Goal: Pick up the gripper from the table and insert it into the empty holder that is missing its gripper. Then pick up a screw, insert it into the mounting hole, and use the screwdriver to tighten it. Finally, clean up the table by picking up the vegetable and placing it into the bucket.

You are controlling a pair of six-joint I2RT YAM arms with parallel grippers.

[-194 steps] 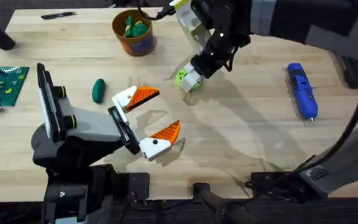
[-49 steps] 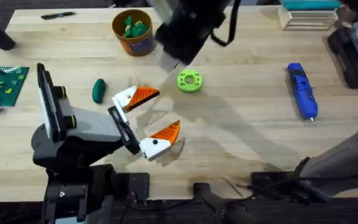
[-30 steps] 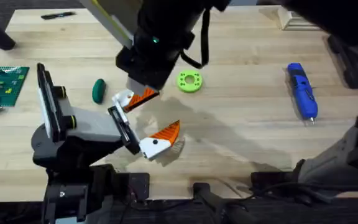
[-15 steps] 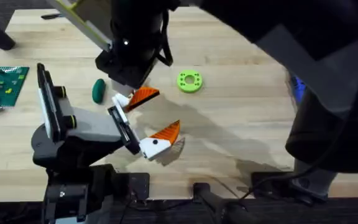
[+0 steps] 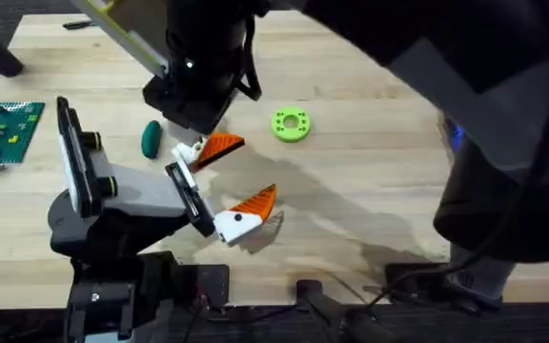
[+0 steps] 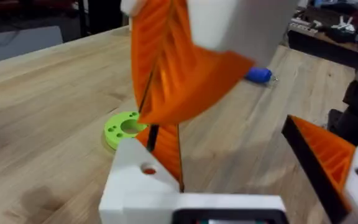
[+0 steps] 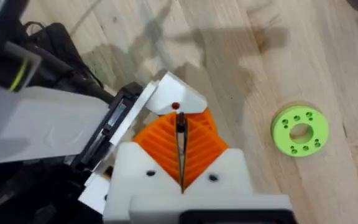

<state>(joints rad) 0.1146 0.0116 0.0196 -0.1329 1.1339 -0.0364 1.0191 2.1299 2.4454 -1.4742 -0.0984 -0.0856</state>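
The left gripper (image 5: 241,176) lies near the worktop's near-left corner with its two fingers spread wide apart. Each finger is a white base with an orange wedge on it. The farther base is the holder (image 5: 191,151), and an orange tip (image 5: 223,146) sits in it.

The right arm reaches across from the right, large and dark, and its gripper (image 7: 180,134) hangs directly over the holder (image 7: 173,99). The ribbed orange pads (image 7: 160,146) are pressed together on a thin dark pin, apparently the screw (image 7: 180,130), which points down at a small red-ringed hole (image 7: 174,106) in the holder. The left wrist view shows the same clamped pads (image 6: 166,74) with the pin (image 6: 153,134) sticking out below them.

The vegetable (image 5: 151,139) lies on the worktop just left of the holder, toward the left edge and apart from both grippers. A green disc (image 5: 291,125) with holes sits mid-worktop, to the right of the holder. The blue screwdriver (image 5: 454,138) lies toward the right edge, mostly hidden by the right arm. A green brick board (image 5: 3,133) rests at the left edge.
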